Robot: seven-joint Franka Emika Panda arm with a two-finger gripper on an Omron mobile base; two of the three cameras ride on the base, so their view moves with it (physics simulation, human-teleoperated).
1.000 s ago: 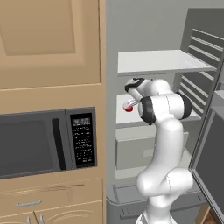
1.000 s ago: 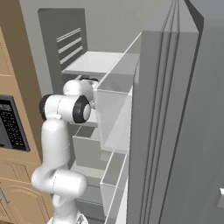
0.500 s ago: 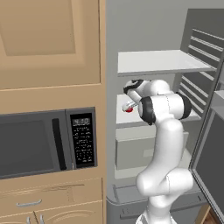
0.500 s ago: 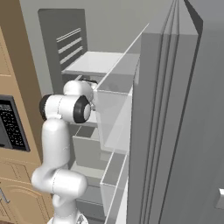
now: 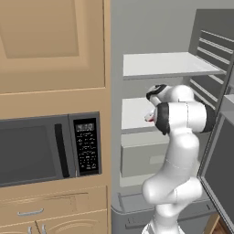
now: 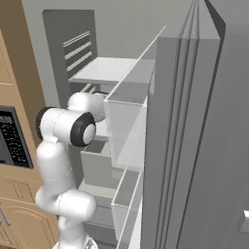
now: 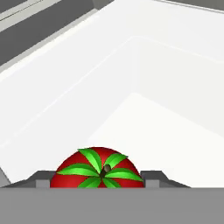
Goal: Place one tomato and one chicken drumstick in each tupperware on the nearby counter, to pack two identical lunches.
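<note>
A red tomato [image 7: 97, 168] with a green star-shaped calyx lies on a white fridge shelf [image 7: 166, 127]. My gripper [image 7: 97, 180] is right over it, and its dark fingertips [image 7: 42, 178] press against the tomato's two sides. In the left base view the arm reaches into the open fridge at middle-shelf height. There a bit of the red tomato [image 5: 148, 118] shows at the gripper [image 5: 150, 115]. The chicken drumstick, the tupperware and the counter are out of view.
The open fridge has an upper shelf [image 5: 164, 64] above my hand and a grey drawer [image 5: 141, 155] below it. Its door [image 6: 194, 146], with clear bins [image 6: 126, 121], stands close on the right. A built-in microwave [image 5: 45, 148] sits in tan cabinets on the left.
The fingers have closed in from wide open onto the tomato's sides. The arm has moved to the right in the left base view.
</note>
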